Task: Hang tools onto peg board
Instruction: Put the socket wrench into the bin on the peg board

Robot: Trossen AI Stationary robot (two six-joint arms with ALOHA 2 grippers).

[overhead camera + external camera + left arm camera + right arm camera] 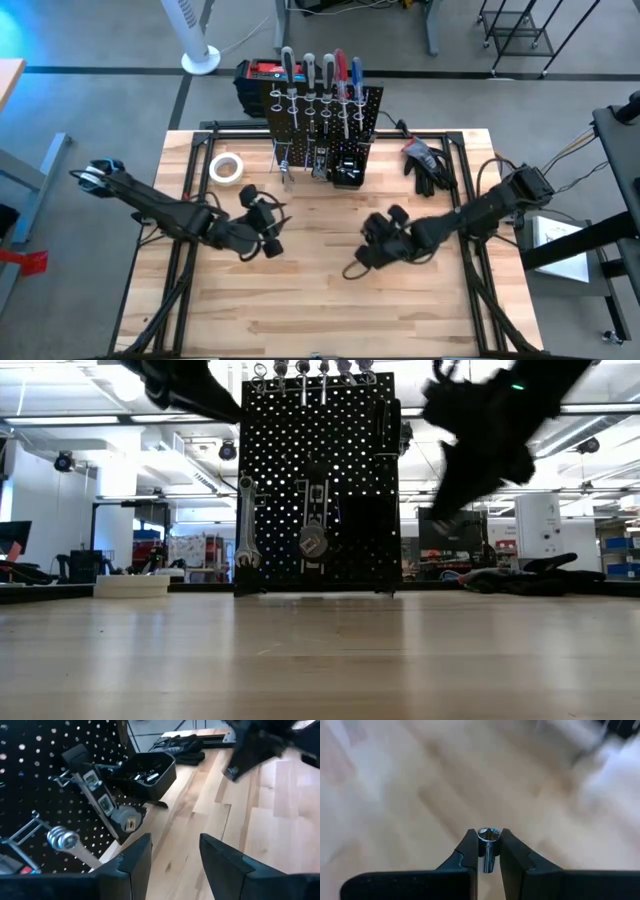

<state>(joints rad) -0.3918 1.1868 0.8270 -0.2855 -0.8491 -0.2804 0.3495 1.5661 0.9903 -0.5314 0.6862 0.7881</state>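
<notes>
We see the small black bin (150,770) on the peg board (325,120), low on the panel's right side in the high view, resting at table level; the left wrist view looks into it and shows a few small silver metal pieces inside, too small to tell apart. That wrist view shows the bin's contents best; in the high view they are just small silver glints. The peg board stands upright at the table's (300,300) far edge, with screwdrivers (320,75) in its top ring holders, handles up. The low view shows two silver wrenches (246,520) hanging on the board's face and a small tape measure (312,540) beside them; the left wrist view shows that tape measure (125,820) close up. The right gripper (489,851) is clamped on a metal socket (488,842), its round hollow end showing between the fingers, which only the right wrist view reveals; from above, the right gripper (372,252) hangs over mid-table, right of centre. The left gripper (172,855) has its fingers apart with nothing between them, near the board's foot. A white tape roll (227,168) lies left of the board, black gloves (428,165) to the right.
</notes>
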